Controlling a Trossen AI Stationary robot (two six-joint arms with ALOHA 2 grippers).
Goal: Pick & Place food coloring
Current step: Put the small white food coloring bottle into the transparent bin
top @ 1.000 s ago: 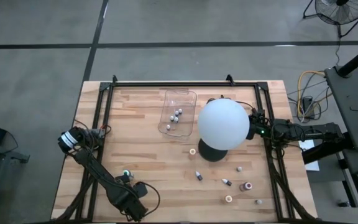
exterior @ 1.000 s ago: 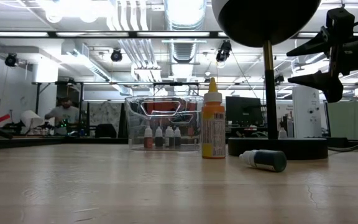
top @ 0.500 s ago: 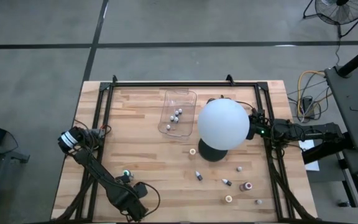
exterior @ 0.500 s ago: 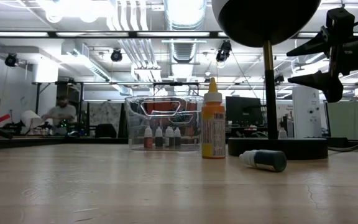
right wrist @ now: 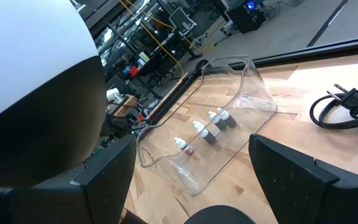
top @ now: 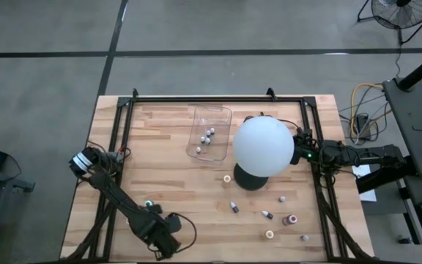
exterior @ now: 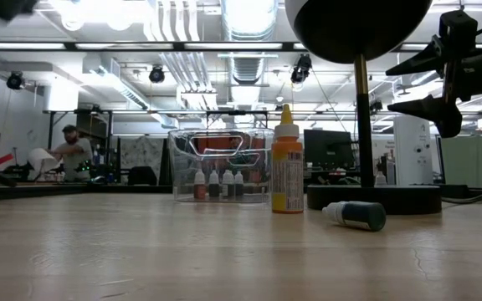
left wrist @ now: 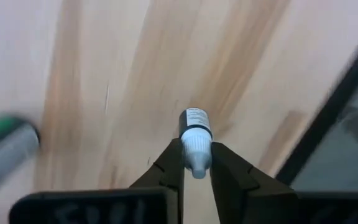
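Note:
My left gripper [top: 165,240] is near the table's near edge, left of centre, and is shut on a tiny dark food coloring bottle with a white cap [left wrist: 194,127]. My right gripper [top: 299,144] waits open at the right of the white globe [top: 263,145], high in the low view [exterior: 442,75]. Several bottles stand in the clear tray [top: 209,132] [right wrist: 211,127]. Others are scattered on the wood right of centre [top: 234,207] [top: 267,215] [top: 290,219]. In the low view a yellow bottle stands upright [exterior: 287,171] and a dark one lies on its side [exterior: 356,215]. My left gripper pinches the bottle between its two fingers at the white cap end [left wrist: 196,149]. The dark labelled body [left wrist: 194,118] sticks out past the fingertips toward the wood. I cannot tell whether the bottle touches the table.
The globe's black base [top: 249,178] and stem [exterior: 363,125] stand mid-table, between the tray and the loose bottles. A black frame [top: 123,132] borders the table. A blurred grey and green thing [left wrist: 5,146] lies beside my left gripper. A person [exterior: 72,150] is far behind.
My left gripper has moved a little toward the table's right and far side. A dark part of that arm now shows in the low view's upper left corner. The right arm and the loose bottles have kept still.

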